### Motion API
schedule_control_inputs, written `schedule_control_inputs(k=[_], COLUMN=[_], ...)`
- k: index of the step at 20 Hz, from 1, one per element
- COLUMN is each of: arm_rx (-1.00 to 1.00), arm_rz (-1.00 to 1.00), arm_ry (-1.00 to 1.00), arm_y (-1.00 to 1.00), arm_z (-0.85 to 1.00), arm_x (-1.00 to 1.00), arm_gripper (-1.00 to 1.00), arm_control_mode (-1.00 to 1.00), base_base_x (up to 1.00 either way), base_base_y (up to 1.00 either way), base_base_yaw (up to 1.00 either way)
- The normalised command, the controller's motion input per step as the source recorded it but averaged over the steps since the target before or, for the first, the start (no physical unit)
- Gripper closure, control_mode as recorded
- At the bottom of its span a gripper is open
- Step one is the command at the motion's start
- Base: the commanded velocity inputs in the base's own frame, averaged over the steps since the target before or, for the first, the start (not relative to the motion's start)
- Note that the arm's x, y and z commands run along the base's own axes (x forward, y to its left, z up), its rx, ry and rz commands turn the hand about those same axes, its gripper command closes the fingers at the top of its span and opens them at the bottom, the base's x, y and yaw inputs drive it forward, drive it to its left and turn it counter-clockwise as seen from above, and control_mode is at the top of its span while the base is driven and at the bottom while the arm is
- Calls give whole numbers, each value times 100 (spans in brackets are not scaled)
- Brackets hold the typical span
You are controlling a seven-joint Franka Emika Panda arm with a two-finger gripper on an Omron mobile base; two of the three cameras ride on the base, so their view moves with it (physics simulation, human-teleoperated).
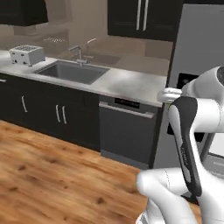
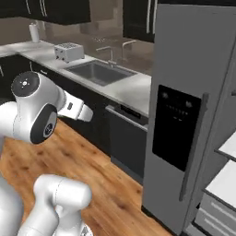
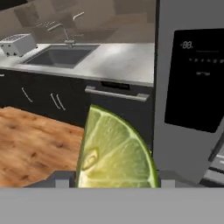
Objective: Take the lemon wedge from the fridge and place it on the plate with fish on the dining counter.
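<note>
The lemon wedge (image 3: 116, 151) looms large in the hand view, cut face toward the camera, pale yellow-green flesh with a green rind along its right edge. My gripper (image 3: 116, 181) is shut on the wedge, and just the tips of its fingers (image 3: 168, 180) peek out on either side of it. Beyond the wedge stands the grey fridge (image 3: 188, 87) with its black dispenser panel. That fridge (image 2: 193, 69) fills the right of the right base view, with white inner shelves (image 2: 226, 184) showing past its edge. The plate, the fish and the dining counter are out of view.
A long counter (image 1: 127, 83) with dark cabinets holds a sink (image 1: 72, 71) and a toaster (image 1: 27, 54). A dishwasher (image 1: 124, 131) sits next to the fridge (image 1: 197, 52). Wooden floor (image 1: 52, 175) spreads in front.
</note>
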Motion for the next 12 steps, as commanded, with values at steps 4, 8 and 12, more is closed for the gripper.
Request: schedule_control_inputs(k=[4, 8, 12], arm_rx=[0, 0, 0], arm_rz=[0, 0, 0], arm_ry=[0, 0, 0], arm_y=[0, 0, 0], arm_z=[0, 0, 0], arm_x=[0, 0, 0], arm_gripper=[100, 100, 100], arm_control_mode=[100, 100, 100], base_base_x=[-3, -1, 0], base_base_y=[16, 7, 0], base_base_yaw=[96, 98, 98])
